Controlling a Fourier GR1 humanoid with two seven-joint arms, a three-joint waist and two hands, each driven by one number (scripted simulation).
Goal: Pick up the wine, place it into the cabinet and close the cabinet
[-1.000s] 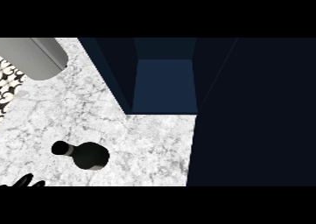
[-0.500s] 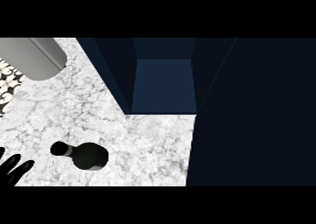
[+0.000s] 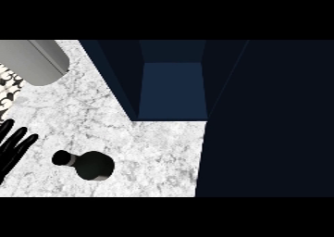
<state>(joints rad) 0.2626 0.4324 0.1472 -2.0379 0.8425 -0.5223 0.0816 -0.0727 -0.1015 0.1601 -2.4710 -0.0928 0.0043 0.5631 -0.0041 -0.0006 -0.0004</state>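
The wine bottle [image 3: 89,164] is black and stands on the marble counter [image 3: 156,152] at the lower left, seen from above with its neck pointing left. My left hand [image 3: 7,150] shows at the left edge with its fingers straight and spread, a short way left of the bottle and not touching it. The dark blue cabinet [image 3: 173,90] stands open behind the bottle, its inside empty as far as I can see. My right hand does not show.
A grey rounded object [image 3: 33,60] lies at the upper left corner. A black-and-white patterned floor [image 3: 5,88] runs beyond the counter's left edge. The open cabinet door [image 3: 272,120] fills the right side as a dark panel.
My left hand has risen from the lower left corner along the left edge, and its fingers now reach level with the bottle. The bottle has not moved.
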